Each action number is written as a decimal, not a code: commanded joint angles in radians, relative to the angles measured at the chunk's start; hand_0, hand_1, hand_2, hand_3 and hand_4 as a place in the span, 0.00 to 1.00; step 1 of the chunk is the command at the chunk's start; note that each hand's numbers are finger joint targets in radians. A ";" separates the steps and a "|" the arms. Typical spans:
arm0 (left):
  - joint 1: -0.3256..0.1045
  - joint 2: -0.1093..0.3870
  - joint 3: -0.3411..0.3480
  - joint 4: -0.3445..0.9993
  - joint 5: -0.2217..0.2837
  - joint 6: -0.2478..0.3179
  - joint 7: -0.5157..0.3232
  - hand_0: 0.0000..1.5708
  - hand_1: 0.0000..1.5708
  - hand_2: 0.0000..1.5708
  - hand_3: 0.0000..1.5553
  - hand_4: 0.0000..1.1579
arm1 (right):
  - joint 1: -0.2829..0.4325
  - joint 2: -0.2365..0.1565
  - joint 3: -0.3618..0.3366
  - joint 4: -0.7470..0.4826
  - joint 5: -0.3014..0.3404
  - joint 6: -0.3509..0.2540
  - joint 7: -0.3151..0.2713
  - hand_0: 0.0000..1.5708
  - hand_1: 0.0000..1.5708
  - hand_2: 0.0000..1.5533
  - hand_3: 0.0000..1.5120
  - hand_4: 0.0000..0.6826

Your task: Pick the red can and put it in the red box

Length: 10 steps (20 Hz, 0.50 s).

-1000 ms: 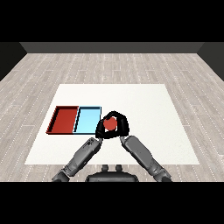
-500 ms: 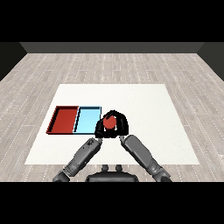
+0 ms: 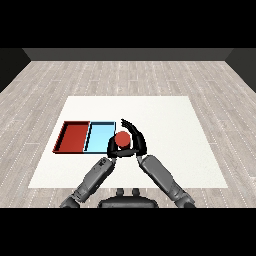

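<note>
Head view: the right hand (image 3: 137,142) is opening away from the red can (image 3: 122,138), which sits just beside the blue tray's (image 3: 100,136) near right corner. The left hand (image 3: 114,148) is curled round the near side of the can. Picking looks done; carrying the can across to the red tray (image 3: 64,136) remains.

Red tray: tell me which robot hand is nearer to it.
Left. The left robot hand sits near the light blue tray, which lies between it and the red tray. The right robot hand, opened away from the red can, is farther right.
</note>
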 commanded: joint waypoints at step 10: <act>-0.023 -0.006 0.000 0.009 -0.022 0.053 -0.008 1.00 1.00 1.00 0.95 0.98 | 0.093 0.001 -0.059 -0.096 0.063 0.055 0.081 0.00 0.00 0.00 0.00 0.00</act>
